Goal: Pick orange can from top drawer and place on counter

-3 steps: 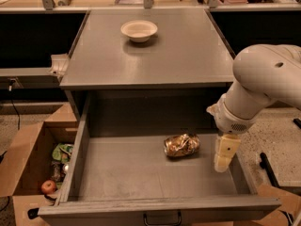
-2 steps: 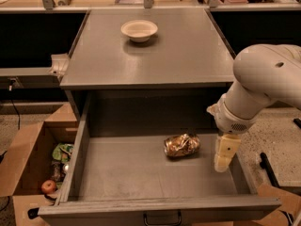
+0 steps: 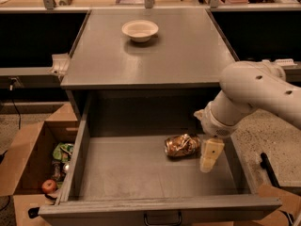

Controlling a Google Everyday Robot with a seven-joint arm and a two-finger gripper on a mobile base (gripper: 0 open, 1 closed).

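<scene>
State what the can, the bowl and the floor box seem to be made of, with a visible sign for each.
The orange can: thin metal, probably aluminium; shiny, crumpled. The bowl: matt white, perhaps paper or ceramic; unclear. The box: cardboard; brown, folded flaps. The gripper hangs in the top drawer, just beside the can.

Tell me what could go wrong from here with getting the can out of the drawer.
1. The can lies on its side, crumpled, with the gripper just to its right. A nudge might roll or push it away across the drawer floor.
2. The gripper hangs close to the drawer's right wall, so the arm may bump it when shifting over the can.
3. The bowl sits on the counter. Placing the can near it could knock it.
</scene>
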